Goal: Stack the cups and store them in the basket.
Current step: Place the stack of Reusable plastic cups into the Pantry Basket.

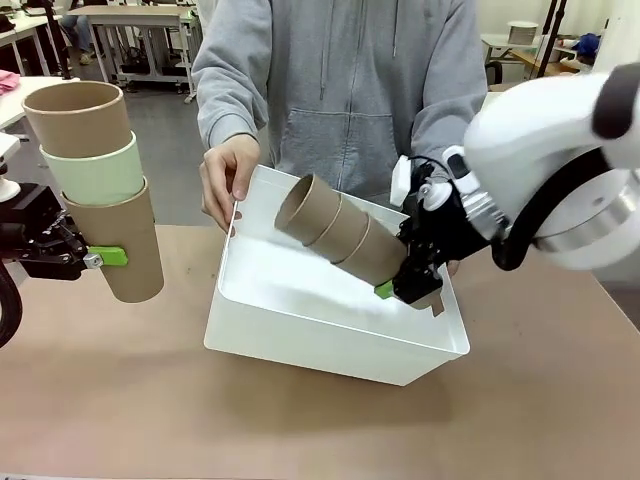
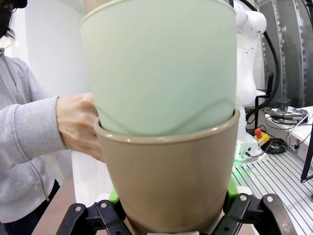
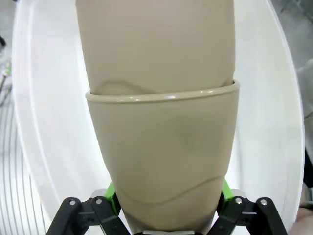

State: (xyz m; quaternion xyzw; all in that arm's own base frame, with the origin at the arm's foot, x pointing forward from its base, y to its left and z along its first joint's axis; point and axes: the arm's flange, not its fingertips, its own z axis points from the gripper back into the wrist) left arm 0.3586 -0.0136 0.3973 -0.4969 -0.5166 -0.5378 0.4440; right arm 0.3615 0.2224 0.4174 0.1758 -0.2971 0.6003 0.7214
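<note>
Currently left gripper (image 1: 118, 258) clamps the bottom cup of an upright nested stack of tapered paper cups (image 1: 100, 170), matte kraft brown, mint green, brown, rolled rims, left of the glossy white rounded plastic basket (image 1: 330, 345); right gripper (image 1: 400, 285) grips three nested brown cups (image 1: 340, 232) tilted above the basket; person's hand (image 1: 228, 180) holds its rim.

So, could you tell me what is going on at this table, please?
The robot is storing stacked cups. Its right claw holds a stack of three brown cups tilted over the white basket, whose far rim a person's hand grips. The left claw holds another stack, brown, mint and brown, upright, off to the basket's left.
</note>
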